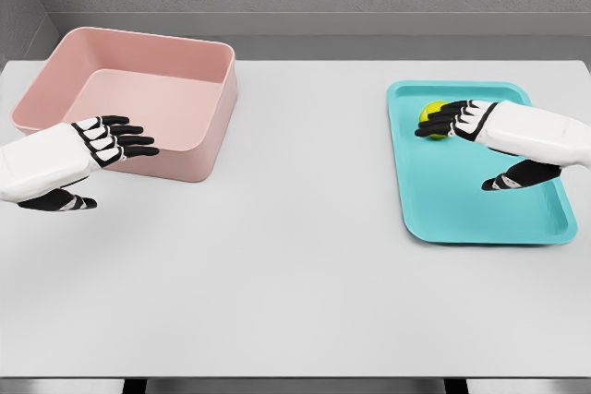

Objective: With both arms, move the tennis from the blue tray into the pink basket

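A yellow-green tennis ball lies at the far end of the blue tray on the right of the white table. My right hand hovers over the tray with its fingers stretched across the ball and the thumb apart below, partly hiding the ball; it is open. The pink basket stands at the far left, empty as far as I see. My left hand floats in front of the basket's near wall, fingers extended, open, holding nothing.
The white table spans the view, with its front edge near the bottom. A grey wall runs behind the table.
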Robot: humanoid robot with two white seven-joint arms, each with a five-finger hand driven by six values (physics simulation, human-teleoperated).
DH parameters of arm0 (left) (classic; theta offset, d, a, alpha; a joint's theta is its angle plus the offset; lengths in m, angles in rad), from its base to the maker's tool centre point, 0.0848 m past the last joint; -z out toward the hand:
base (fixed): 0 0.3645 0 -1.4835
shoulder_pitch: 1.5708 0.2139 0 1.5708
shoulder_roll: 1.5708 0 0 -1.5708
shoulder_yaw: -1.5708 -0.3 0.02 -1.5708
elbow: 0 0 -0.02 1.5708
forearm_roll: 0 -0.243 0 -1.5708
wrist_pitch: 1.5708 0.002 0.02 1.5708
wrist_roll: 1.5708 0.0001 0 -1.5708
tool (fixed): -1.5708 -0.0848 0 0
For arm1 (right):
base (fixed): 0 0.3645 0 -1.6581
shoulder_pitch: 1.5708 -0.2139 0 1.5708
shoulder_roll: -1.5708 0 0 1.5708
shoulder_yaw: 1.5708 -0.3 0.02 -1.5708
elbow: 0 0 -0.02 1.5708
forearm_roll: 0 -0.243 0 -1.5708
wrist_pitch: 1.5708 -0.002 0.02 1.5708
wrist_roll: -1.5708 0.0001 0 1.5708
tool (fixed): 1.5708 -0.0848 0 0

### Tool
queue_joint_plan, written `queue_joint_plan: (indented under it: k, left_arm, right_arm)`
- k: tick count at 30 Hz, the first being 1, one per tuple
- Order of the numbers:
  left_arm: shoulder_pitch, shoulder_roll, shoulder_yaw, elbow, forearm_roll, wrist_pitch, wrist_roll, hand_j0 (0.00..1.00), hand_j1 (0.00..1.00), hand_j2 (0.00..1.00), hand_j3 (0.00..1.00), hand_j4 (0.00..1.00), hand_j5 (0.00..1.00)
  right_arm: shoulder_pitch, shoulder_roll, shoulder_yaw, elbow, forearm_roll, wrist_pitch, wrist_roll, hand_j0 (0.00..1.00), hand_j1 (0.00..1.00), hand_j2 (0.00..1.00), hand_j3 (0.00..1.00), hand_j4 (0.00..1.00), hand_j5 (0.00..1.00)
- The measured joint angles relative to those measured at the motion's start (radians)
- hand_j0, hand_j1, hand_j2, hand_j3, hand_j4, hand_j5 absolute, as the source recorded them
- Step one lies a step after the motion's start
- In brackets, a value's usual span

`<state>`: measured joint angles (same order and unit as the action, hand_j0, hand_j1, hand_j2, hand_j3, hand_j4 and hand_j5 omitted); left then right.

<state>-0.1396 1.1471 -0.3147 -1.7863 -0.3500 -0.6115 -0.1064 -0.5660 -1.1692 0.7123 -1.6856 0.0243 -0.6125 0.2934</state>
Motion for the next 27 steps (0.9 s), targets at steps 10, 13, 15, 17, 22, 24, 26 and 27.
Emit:
queue_joint_plan:
  k: [10, 13, 15, 17, 22, 24, 26, 27]
  left_arm:
    - [0.003, 0.0, 0.0, 0.001, 0.0, 0.0, 0.0, 1.0, 1.0, 1.0, 1.0, 1.0, 1.0]
    - [0.008, 0.001, 0.0, 0.001, 0.0, 0.0, 0.0, 1.0, 1.0, 1.0, 1.0, 1.0, 1.0]
    - [0.008, 0.0, 0.0, 0.001, 0.0, 0.0, 0.0, 1.0, 1.0, 1.0, 1.0, 1.0, 1.0]
    - [0.009, 0.0, 0.0, 0.0, 0.0, 0.0, 0.0, 1.0, 1.0, 1.0, 1.0, 1.0, 1.0]
    - [0.011, -0.002, 0.0, 0.0, 0.0, 0.0, 0.0, 1.0, 1.0, 1.0, 1.0, 1.0, 1.0]
    - [0.011, -0.002, 0.0, 0.0, 0.0, 0.0, 0.0, 1.0, 1.0, 1.0, 1.0, 1.0, 1.0]
    - [0.011, -0.003, 0.0, 0.0, 0.0, 0.0, 0.0, 1.0, 1.0, 1.0, 1.0, 1.0, 1.0]
    - [0.011, -0.003, 0.0, -0.001, 0.0, 0.0, 0.0, 1.0, 1.0, 1.0, 1.0, 1.0, 1.0]
  right_arm:
    - [-0.126, 0.146, 0.01, 0.155, 0.129, 0.0, 0.002, 1.0, 1.0, 1.0, 1.0, 1.0, 1.0]
    - [-0.16, 0.231, 0.011, 0.257, 0.171, 0.0, 0.038, 1.0, 1.0, 1.0, 1.0, 1.0, 1.0]
    - [-0.173, 0.295, 0.012, 0.338, 0.195, 0.0, 0.082, 1.0, 1.0, 1.0, 1.0, 1.0, 1.0]
    - [-0.198, 0.341, 0.012, 0.406, 0.22, 0.0, 0.111, 1.0, 1.0, 1.0, 1.0, 1.0, 1.0]
    - [-0.281, 0.426, 0.016, 0.553, 0.254, 0.0, 0.184, 1.0, 1.0, 1.0, 1.0, 1.0, 1.0]
    - [-0.29, 0.461, 0.02, 0.604, 0.276, 0.0, 0.197, 1.0, 1.0, 1.0, 1.0, 1.0, 1.0]
    - [-0.29, 0.487, 0.022, 0.643, 0.3, -0.001, 0.203, 1.0, 1.0, 1.0, 1.0, 1.0, 1.0]
    - [-0.29, 0.499, 0.025, 0.665, 0.313, -0.001, 0.205, 1.0, 1.0, 1.0, 1.0, 1.0, 1.0]
